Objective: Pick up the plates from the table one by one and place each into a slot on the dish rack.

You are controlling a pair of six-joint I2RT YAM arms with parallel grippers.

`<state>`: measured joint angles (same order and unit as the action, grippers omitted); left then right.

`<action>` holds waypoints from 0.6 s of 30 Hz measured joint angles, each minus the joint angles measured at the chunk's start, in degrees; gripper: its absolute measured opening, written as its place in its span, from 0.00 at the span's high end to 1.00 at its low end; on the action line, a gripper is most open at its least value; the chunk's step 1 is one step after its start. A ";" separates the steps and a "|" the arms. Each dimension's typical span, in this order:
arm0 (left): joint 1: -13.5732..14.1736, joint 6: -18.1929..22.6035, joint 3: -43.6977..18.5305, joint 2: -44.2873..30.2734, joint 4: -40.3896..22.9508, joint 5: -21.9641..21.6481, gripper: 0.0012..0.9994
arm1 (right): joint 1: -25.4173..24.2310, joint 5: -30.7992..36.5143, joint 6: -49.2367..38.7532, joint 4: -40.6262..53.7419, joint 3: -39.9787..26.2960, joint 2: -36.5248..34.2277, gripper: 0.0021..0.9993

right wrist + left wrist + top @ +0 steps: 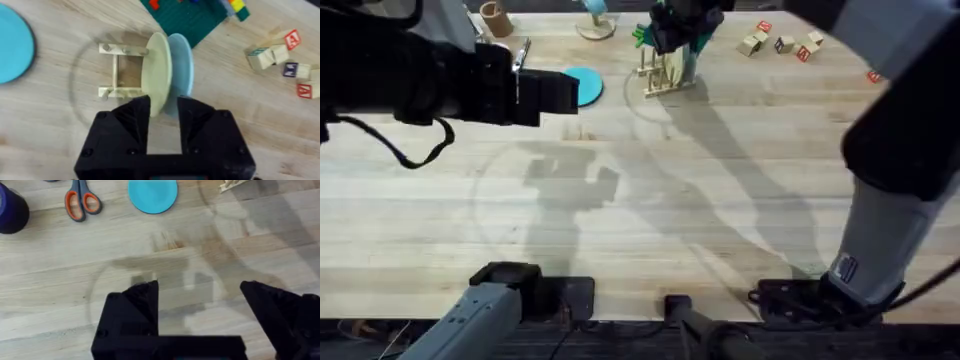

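plates [167, 70] upright in dish rack [120, 70], right gripper [164, 112] spread astride them

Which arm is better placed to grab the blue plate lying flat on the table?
Left. The left gripper hangs open with the blue plate just ahead of it, while the right gripper is at the dish rack, over two standing plates.

Legible markings — wooden letter blocks [282, 57] only: two faces read "A" in red, one "M" in blue; remaining block faces too small to read.
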<state>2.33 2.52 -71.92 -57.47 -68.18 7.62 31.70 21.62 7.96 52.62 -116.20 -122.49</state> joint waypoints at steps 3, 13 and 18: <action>0.00 0.00 0.00 0.00 0.00 0.00 0.01 | 0.00 0.01 0.03 1.15 0.00 3.85 0.59; 0.00 0.00 0.00 0.00 0.01 0.00 0.01 | 0.89 -2.63 0.60 7.32 -0.33 14.87 0.01; 0.00 0.00 0.00 0.00 0.01 0.00 0.01 | 1.18 -6.93 0.60 9.69 -0.33 16.32 0.00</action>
<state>2.33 2.52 -71.92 -57.47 -68.16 7.62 32.88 14.69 8.56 62.31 -116.53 -106.16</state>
